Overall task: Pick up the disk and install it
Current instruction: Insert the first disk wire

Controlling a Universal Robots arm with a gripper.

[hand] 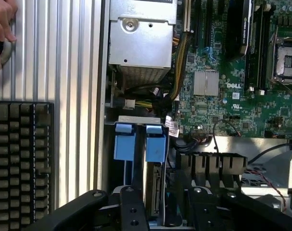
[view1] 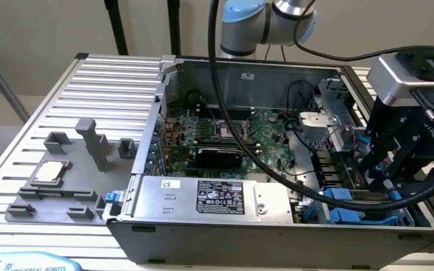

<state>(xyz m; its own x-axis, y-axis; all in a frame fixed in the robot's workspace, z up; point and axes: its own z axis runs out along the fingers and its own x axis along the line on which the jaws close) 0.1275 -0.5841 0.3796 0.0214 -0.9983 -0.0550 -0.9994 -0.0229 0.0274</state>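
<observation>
Seemingly seated on edge in the drive bay (hand: 138,119) of the computer case (view1: 277,243), the disk (hand: 154,190) lies directly beneath the tool (hand: 165,197), between its half-open, empty jaws, its long edge parallel to them.

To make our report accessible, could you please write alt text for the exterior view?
A robot arm's gripper reaches into the open computer case at the exterior view's right, over blue drive carriers. A green motherboard lies inside, and a processor chip sits in a grey fixture on the ribbed table.
</observation>
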